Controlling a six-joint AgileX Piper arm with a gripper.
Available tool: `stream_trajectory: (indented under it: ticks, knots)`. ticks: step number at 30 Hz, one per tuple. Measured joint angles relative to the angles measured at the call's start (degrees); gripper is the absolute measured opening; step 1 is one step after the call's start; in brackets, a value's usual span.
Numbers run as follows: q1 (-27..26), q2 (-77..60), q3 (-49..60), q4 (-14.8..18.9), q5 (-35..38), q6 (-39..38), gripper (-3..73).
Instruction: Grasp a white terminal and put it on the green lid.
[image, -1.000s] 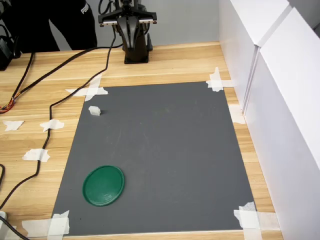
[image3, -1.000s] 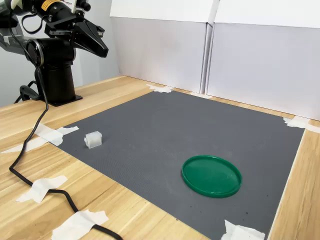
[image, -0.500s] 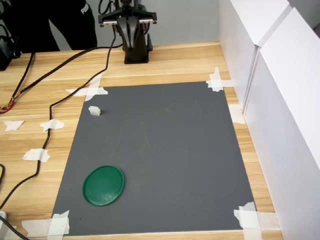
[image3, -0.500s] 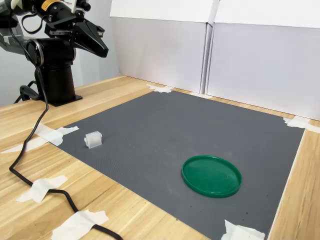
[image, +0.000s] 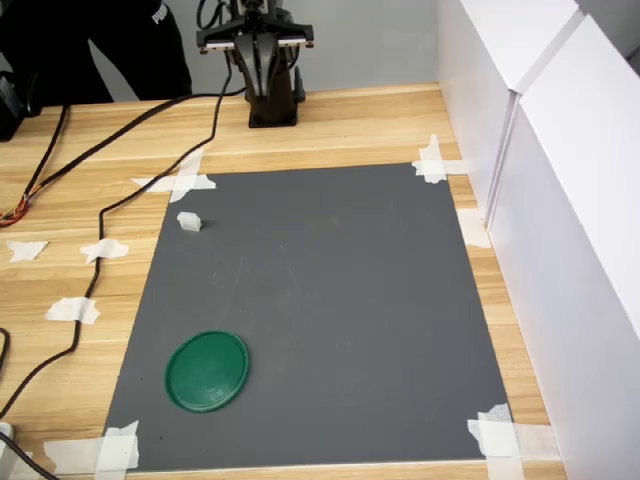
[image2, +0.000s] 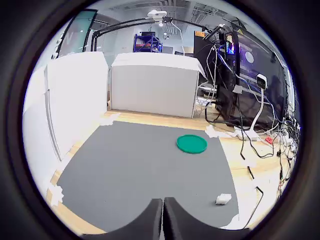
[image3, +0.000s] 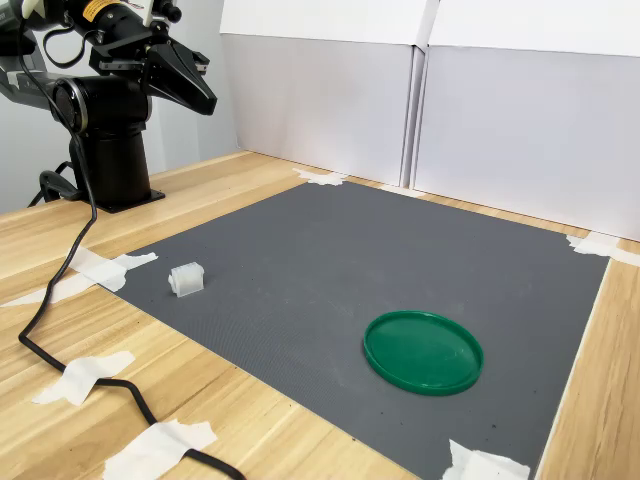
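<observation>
Terminal (image3: 186, 279) lies flat, orientation unclear.

A matt, finely textured grey mat (image3: 380, 260) is seen taped onto the varnished wooden bench (image3: 230, 420); on it, the green lid (image3: 423, 351) looks glossy plastic.

a wooden table (image: 330, 125) carries a dark grey mat (image: 320, 310) taped down at its corners with white tape (image: 432, 160). white panels (image3: 500, 110) stand along two sides of the table, and a grey wall (image: 370, 40) lies behind it. black cables (image: 110, 190) trail over the wood. in the wrist view, a dim room with racks and tangled wires (image2: 235, 85) shows beyond the panels.
</observation>
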Motion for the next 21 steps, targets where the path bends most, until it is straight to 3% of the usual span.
stream_trajectory:
  ticks: [10,21]
  knots:
    - [0.00,13.61,-5.53,0.00,-0.19,0.00,-1.6]
    - [0.00,29.42,-16.55,-0.97,6.84,0.00,-1.6]
